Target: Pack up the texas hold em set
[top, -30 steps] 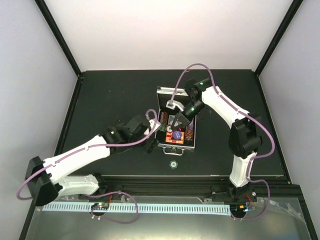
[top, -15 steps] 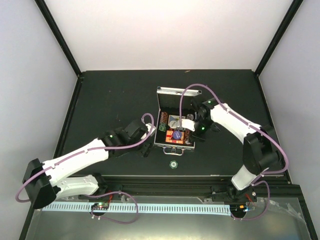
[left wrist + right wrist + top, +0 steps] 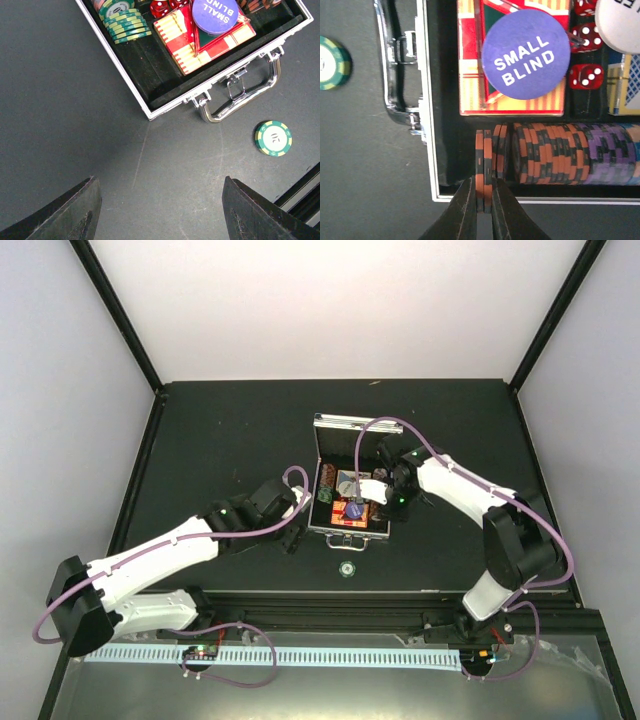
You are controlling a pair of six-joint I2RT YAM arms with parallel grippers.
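Right pincer [image 3: 483,196] is pinched tight on two orange chips [image 3: 483,155], edgewise at the end of the row in the case [image 3: 431,125]. That row runs out of frame. Left pincer [image 3: 160,200] is wide over bare surface [image 3: 75,100], with one green chip [image 3: 272,138] loose by the handle [image 3: 245,100].

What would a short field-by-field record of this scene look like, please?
case: open, on the table
in case: chip rows, deck, red dice, purple "SMALL BLIND" button on the deck
right pincer: shut on two orange chips, edge-on, at the end of a chip row
left pincer: open, holding nothing, above bare table beside the case
loose: one green chip on the table, just outside the case
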